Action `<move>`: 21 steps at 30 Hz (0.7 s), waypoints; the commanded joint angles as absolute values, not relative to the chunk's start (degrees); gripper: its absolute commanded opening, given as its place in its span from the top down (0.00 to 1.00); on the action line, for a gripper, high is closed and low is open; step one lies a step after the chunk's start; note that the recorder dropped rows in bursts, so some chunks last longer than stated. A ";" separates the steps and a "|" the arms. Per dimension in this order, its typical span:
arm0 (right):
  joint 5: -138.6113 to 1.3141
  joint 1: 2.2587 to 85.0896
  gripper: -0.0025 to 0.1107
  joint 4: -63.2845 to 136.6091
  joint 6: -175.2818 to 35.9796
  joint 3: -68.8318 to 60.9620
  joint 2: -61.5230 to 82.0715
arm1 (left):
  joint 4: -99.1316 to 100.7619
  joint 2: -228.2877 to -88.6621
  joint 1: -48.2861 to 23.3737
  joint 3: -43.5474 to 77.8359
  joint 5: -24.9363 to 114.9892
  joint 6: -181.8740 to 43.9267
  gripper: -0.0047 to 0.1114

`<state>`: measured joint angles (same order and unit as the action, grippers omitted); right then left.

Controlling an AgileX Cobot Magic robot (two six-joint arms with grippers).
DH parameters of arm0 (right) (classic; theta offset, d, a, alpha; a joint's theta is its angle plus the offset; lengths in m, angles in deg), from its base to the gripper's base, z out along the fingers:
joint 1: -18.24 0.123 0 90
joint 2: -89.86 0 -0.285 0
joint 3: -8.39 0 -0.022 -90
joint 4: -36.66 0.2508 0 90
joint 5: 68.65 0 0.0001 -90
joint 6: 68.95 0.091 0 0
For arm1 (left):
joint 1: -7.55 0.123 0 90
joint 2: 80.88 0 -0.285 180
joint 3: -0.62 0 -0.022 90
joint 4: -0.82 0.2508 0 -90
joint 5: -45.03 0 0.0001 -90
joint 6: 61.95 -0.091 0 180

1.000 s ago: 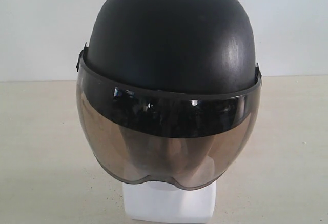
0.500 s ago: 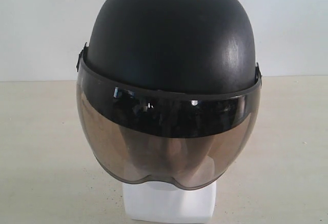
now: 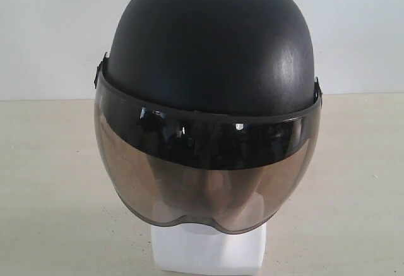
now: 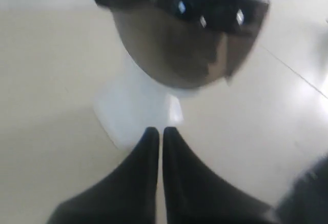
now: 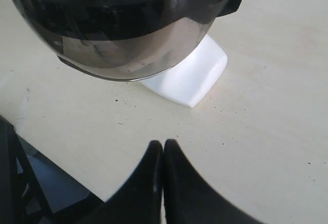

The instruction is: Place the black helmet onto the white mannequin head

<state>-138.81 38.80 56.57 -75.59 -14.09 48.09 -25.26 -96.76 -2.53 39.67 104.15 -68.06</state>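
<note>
Only small glints in the visor [image 3: 208,178] shifted.

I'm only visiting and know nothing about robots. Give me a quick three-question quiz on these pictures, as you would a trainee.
1. True or false: the round matte black helmet with the smoky visor sits on the white foam mannequin head.
2. Multiple choice: the left tool and the right tool are A) both shut and empty, B) both gripping the helmet, C) one open, one shut.
3. Fill in: below the visor, the exterior view shows the head's bare white blocky ____ base.
Key: 1 true; 2 A; 3 neck.
</note>
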 commanded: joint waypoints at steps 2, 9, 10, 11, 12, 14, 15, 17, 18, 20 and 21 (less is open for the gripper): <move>-138.61 38.84 0.98 56.66 -75.53 -14.34 48.34 | -15.35 -88.85 -2.70 41.91 83.20 -66.40 0.92; -138.61 38.84 0.98 56.94 -75.52 -14.34 48.34 | -6.71 -88.66 0.78 50.06 61.49 -61.95 0.92; -138.61 38.84 0.98 56.94 -75.52 -14.34 48.34 | -6.71 -88.66 1.44 51.76 58.49 -61.95 0.92; -138.61 38.84 0.98 56.94 -75.52 -14.34 48.34 | -6.71 -88.66 2.26 53.48 56.31 -61.95 0.92; -138.61 38.84 0.98 56.94 -75.52 -14.34 48.34 | -6.58 -88.66 2.98 55.31 54.72 -61.95 0.92; -138.61 38.84 0.98 56.94 -75.52 -14.34 48.34 | -5.54 -88.66 4.13 58.60 53.43 -61.95 0.92; -138.61 38.84 0.98 56.94 -75.52 -14.34 48.34 | -5.54 -88.66 4.67 60.34 53.43 -61.95 0.92; -138.61 38.84 0.98 56.94 -75.52 -14.34 48.34 | -5.54 -88.66 5.44 63.54 53.43 -61.95 0.92; -138.61 38.84 0.98 56.94 -75.52 -14.34 48.34 | -5.54 -88.66 5.82 65.41 53.43 -61.95 0.92; -138.61 38.84 0.98 56.94 -75.52 -14.34 48.34 | -5.31 -88.66 6.50 69.38 53.32 -61.95 0.92; -138.61 38.84 0.98 56.94 -75.52 -14.34 48.34 | -4.28 -88.66 6.90 71.48 52.78 -61.95 0.92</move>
